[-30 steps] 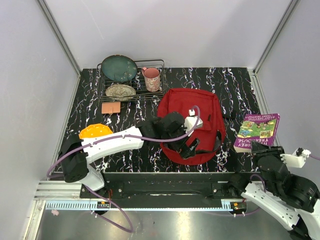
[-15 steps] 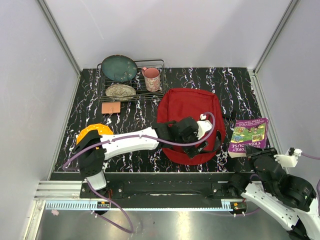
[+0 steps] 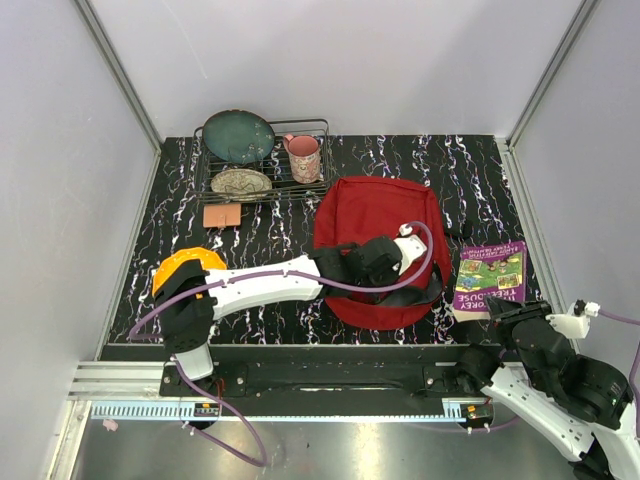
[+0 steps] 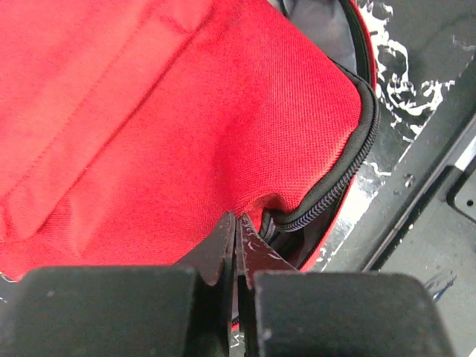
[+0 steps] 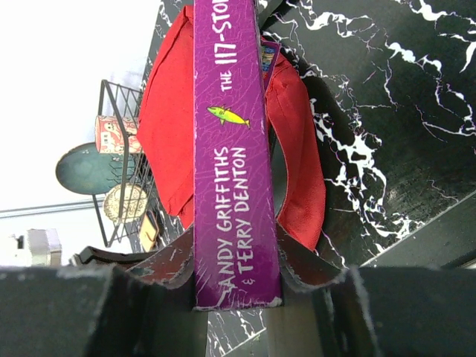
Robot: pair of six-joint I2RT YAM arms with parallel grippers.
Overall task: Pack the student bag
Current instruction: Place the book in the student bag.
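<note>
The student bag (image 3: pixel 375 210) lies flat mid-table, dark red, its zip open along the near edge (image 4: pixel 349 178). My left gripper (image 3: pixel 385 280) reaches across it to that edge. In the left wrist view its jaws (image 4: pixel 236 222) are pressed together, with puckered red fabric pinched at the tips beside the open zip. A purple book (image 3: pixel 490 272) is held just right of the bag with my right gripper (image 3: pixel 500 308) shut on its near end. In the right wrist view the book's spine (image 5: pixel 234 149) runs upright between the fingers (image 5: pixel 236 286), with the bag (image 5: pixel 167 111) behind it.
A wire dish rack (image 3: pixel 262 160) at the back left holds a green plate (image 3: pixel 238 135), a patterned dish (image 3: pixel 240 182) and a pink mug (image 3: pixel 304 158). A tan square (image 3: pixel 222 215) lies in front of it. An orange object (image 3: pixel 190 262) sits by the left arm's base.
My left gripper has moved toward the bag's near edge and gone from open to shut on the fabric. My right arm has carried the book left, closer to the bag.
</note>
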